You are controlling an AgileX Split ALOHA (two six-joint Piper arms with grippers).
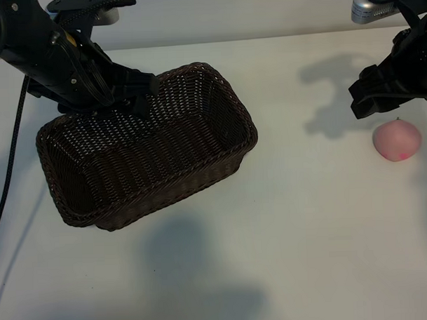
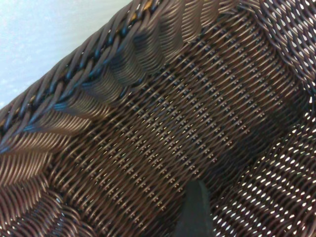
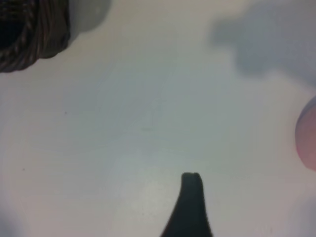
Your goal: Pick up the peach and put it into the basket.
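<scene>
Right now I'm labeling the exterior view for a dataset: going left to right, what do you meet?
Left end effector → basket → right end effector → peach.

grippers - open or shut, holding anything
left gripper: open, empty, over the basket
right gripper: open, empty, above the peach

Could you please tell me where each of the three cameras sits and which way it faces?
Exterior view: high, facing both arms; looks down on the table, basket, peach, left gripper, right gripper.
Left wrist view: on the left arm, looking into the basket; one fingertip shows.
Right wrist view: on the right arm, facing the table; one fingertip shows.
Shared: the right wrist view also catches basket and peach.
</scene>
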